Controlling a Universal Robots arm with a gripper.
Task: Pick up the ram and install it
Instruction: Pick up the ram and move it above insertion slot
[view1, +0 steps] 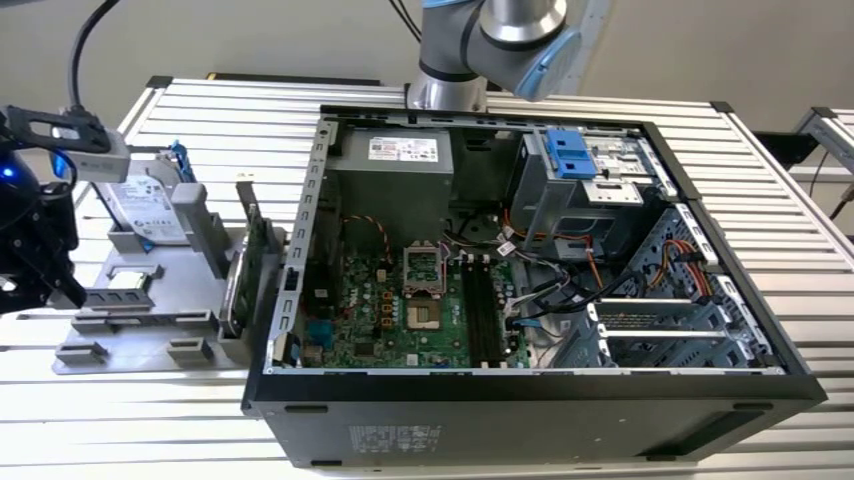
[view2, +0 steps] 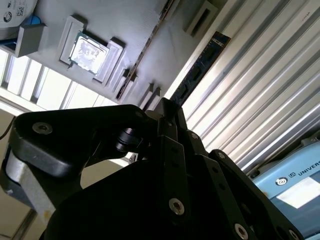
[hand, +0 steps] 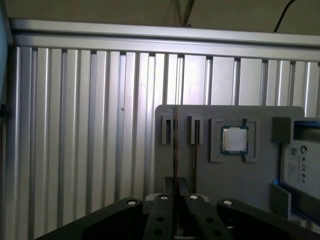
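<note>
The ram is a thin blue circuit stick with dark chips. It juts out from between the black fingertips of my gripper, which is shut on it. In the first wrist view the ram shows edge-on as a thin line rising from the gripper. In the exterior view the gripper hangs above the left edge of the grey fixture tray, well to the left of the open computer case. The black memory slots lie on the green motherboard inside the case.
The tray holds a silver hard drive, a processor chip and an upright green card. Cables and drive cages crowd the case's right side. A ribbed aluminium table lies under everything.
</note>
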